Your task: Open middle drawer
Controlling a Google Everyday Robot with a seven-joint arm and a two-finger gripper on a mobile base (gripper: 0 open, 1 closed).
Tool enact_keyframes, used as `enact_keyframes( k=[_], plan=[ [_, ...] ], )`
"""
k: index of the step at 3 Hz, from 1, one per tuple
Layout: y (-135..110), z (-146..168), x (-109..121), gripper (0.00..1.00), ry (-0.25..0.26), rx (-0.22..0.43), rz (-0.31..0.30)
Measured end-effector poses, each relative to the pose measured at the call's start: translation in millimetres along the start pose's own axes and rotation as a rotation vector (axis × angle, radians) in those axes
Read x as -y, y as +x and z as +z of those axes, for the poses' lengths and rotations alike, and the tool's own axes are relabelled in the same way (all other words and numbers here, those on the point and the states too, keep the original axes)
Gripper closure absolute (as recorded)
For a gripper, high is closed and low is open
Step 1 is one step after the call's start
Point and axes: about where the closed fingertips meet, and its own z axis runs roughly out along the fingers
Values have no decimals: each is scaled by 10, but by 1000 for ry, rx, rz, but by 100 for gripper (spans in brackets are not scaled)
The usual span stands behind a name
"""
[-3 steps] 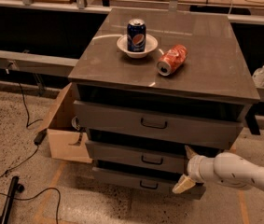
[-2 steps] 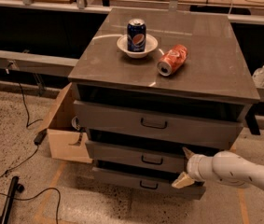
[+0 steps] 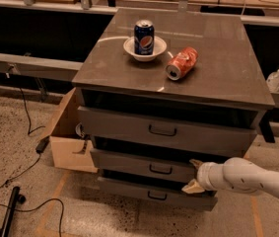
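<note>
A grey-brown cabinet [image 3: 218,58] with three stacked drawers fills the middle of the view. The middle drawer [image 3: 129,163] lies at about 6 o'clock from the picture's centre. Its small black loop handle [image 3: 160,169] sits at the centre of its front.

The gripper [image 3: 193,175] is at the right end of that drawer front, roughly 3 o'clock from the handle, near it but not on it. Its two pale fingers [image 3: 196,163] are spread wide, one high and one low, and hold nothing.

To do this step well, the gripper likely needs to stay where the fingers bracket the right end of the drawer front. It should then close firmly and pull straight out along the drawer's run (a skewed pull could jam the drawer or slip off the drawer front). It should also stay off the bottom drawer's handle [image 3: 157,195], at 6 o'clock just below.

The white arm [image 3: 250,177] enters from the right edge at about 4 o'clock. It reaches leftward almost level, low over the floor, with the wrist aimed at the drawer front.

On the cabinet top, at 12 o'clock, a blue can [image 3: 144,36] stands in a white bowl [image 3: 129,47]. A red can [image 3: 181,63] lies on its side beside them.
</note>
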Motion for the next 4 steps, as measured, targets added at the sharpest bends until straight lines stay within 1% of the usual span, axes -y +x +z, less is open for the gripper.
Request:
enact_keyframes(
  k=[1, 2, 3, 4],
  plan=[
    [-1, -70, -177, 32, -48, -7, -1],
    [42, -230, -431, 33, -94, -26, 20],
    [76, -465, -692, 33, -139, -48, 47],
    [110, -723, -1018, 33, -192, -79, 95]
  ],
)
